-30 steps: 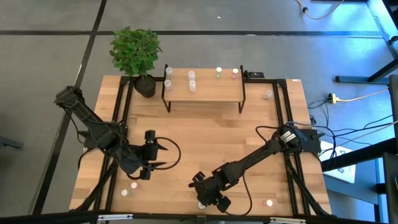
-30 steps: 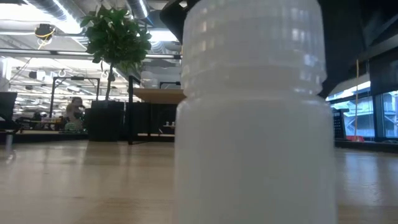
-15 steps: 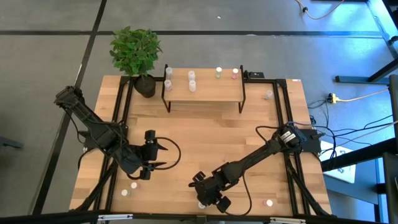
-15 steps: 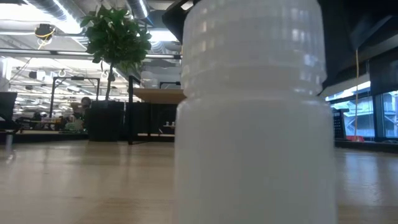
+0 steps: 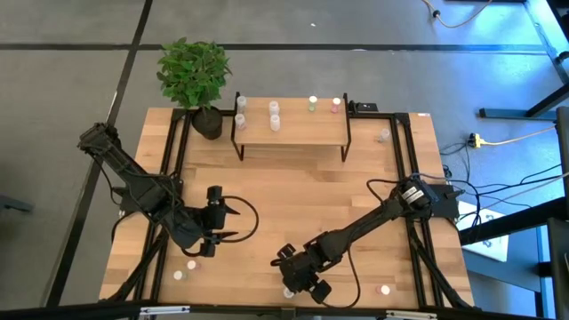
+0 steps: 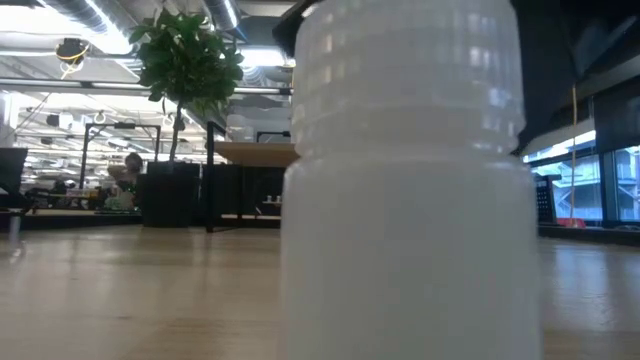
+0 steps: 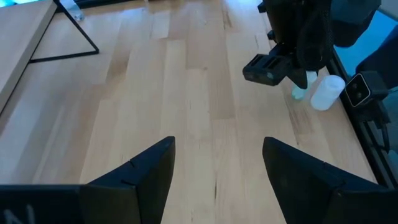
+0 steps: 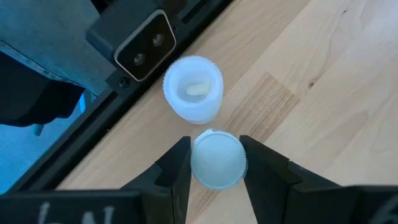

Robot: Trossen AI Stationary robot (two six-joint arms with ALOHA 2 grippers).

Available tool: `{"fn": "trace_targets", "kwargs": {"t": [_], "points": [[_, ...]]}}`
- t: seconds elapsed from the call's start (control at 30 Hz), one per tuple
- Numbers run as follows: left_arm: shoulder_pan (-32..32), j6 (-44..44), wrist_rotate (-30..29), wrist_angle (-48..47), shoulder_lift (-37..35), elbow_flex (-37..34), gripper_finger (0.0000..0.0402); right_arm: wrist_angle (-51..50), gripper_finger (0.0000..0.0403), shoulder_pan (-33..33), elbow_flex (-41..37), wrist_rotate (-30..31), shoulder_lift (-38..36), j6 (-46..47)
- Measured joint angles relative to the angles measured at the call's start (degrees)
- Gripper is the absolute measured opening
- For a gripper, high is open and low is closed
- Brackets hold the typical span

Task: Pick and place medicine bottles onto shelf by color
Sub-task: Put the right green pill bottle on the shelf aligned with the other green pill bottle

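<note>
My right gripper [image 8: 214, 152] is at the table's near edge [image 5: 292, 283], shut on a small bottle with a pale green cap [image 8: 216, 158]. A white-capped bottle [image 8: 193, 87] stands upright right beside it and fills the low view [image 6: 405, 180]. My left gripper [image 5: 233, 222] hangs open over the table's left half with nothing between its fingers [image 7: 217, 149]. The shelf [image 5: 302, 133] stands at the far edge with several bottles upright on it, among them one with a green cap [image 5: 312, 104] and one with a pink cap [image 5: 336, 104]. My right gripper pinches the green-capped bottle between its two fingers, at two opposite sides of the cap [image 8: 194, 163]. The fingers come from above, slanting down toward the table's near edge. The bottle is upright; whether its base rests on the table is hidden by the cap.
Loose bottles stand on the table at the near left [image 5: 191, 264] [image 5: 178, 276], the near right [image 5: 384, 289] and the far right [image 5: 384, 135]. A potted plant [image 5: 196, 76] stands at the far left corner. The low camera's housing [image 8: 143, 46] sits just beyond the white bottle.
</note>
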Motion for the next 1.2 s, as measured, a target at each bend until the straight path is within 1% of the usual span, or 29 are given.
{"fn": "trace_targets", "kwargs": {"t": [0.23,0.43,0.5,0.63,0.77,1.0,1.07,1.2], "points": [[0.0,0.0,0.0,0.0,0.02,0.0,0.0237,-1.41,0.0127,-1.3,0.0,0.69,-4.09,-0.11],[0.0,-0.17,-0.47,-0.02,0.02,0.0,0.0237,-10.0,0.0127,-4.67,0.0,7.08,-8.72,1.52],[0.0,-1.22,-2.03,-0.03,0.02,0.0,0.0237,-11.42,0.0127,-6.47,0.0,8.51,-10.44,2.37],[0.0,-1.74,-6.14,-0.02,0.02,0.0,0.0237,-13.77,0.0127,-10.51,0.0,8.63,-13.4,2.89],[0.15,-4.01,-11.54,-0.02,0.02,0.0,0.0237,-16.08,0.0128,-15.22,0.0,8.57,-17.02,3.87],[2.49,-7.04,-16.55,0.02,0.02,0.0,0.0237,-18.18,0.0129,-24.83,0.0,9.1,-24.37,8.14],[3.84,-7.3,-18.43,0.02,0.02,0.0,0.0237,-19.05,0.0129,-27.6,0.0,11.59,-26.44,9.63],[6.91,-7.5,-20.57,0.02,0.02,0.0,0.0237,-20.55,0.0129,-33.11,0.0,19.22,-29.91,12.06]]}}
